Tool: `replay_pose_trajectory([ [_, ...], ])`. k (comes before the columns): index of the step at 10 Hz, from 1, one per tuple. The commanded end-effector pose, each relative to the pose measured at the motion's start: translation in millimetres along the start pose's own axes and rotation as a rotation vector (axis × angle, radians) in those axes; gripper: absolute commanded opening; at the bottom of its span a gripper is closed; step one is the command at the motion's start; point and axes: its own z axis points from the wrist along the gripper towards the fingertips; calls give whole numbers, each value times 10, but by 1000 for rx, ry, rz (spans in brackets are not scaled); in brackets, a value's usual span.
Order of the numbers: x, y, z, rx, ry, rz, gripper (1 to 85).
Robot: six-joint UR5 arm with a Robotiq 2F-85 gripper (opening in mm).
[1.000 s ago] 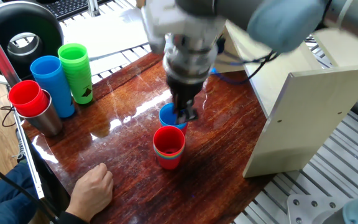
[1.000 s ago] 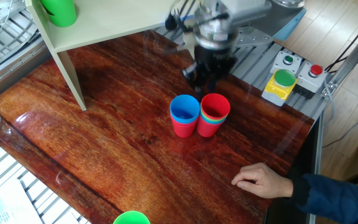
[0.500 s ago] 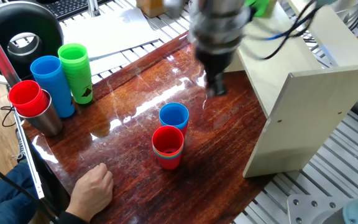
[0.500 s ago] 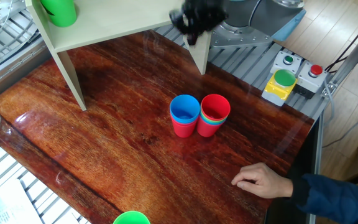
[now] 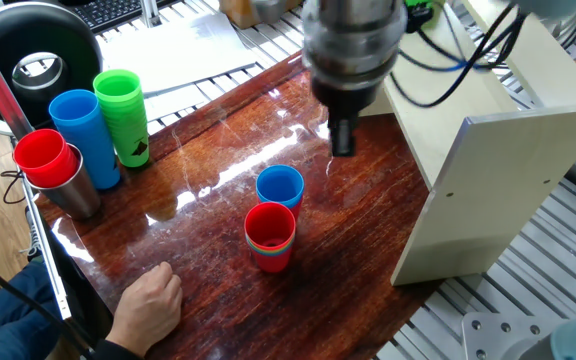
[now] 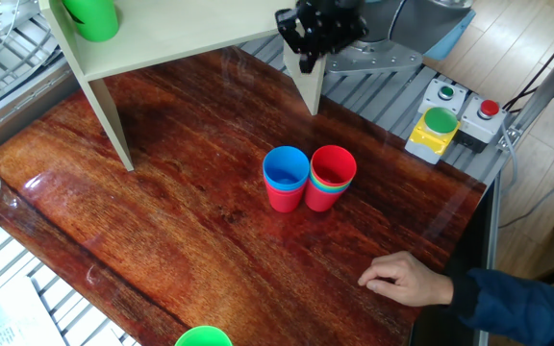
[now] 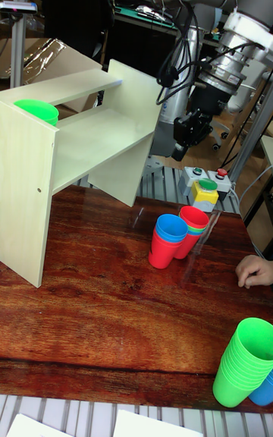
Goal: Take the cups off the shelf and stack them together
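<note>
Two stacks of cups stand side by side mid-table. One is a blue cup (image 5: 280, 187) (image 6: 286, 168) nested in a red one (image 7: 161, 249). The other is a red-topped stack (image 5: 270, 236) (image 6: 332, 178) (image 7: 193, 226) with green and blue rims below. A green cup (image 6: 92, 17) (image 7: 36, 112) sits on the cream shelf (image 5: 488, 170) (image 6: 162, 38) (image 7: 91, 141). My gripper (image 5: 341, 140) (image 6: 305, 63) (image 7: 180, 147) hangs empty above the table beside the shelf's side panel, behind the stacks. Its dark fingers are closed and hold nothing.
A person's hand (image 5: 148, 305) (image 6: 402, 279) (image 7: 254, 270) rests on the front edge. Tall blue (image 5: 84, 135) and green (image 5: 123, 115) cup columns and a red cup in a steel tumbler (image 5: 68, 185) stand at one end. A button box (image 6: 440, 125) sits at the table's side.
My gripper let go of the blue cup, rose off it and moved back toward the shelf. Both stacks stayed put. Over the last half second it barely moved.
</note>
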Motion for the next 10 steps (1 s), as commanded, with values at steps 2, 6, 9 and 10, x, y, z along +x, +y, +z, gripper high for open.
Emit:
replay_pose_trajectory([
  [2, -166, -155, -22, 94, -54, 135, 13],
  [6, -104, 26, -9, 28, -23, -44, 13],
  [9, 383, -642, -341, 19, -17, -283, 73],
  [10, 448, -754, -326, 39, -26, -307, 113],
])
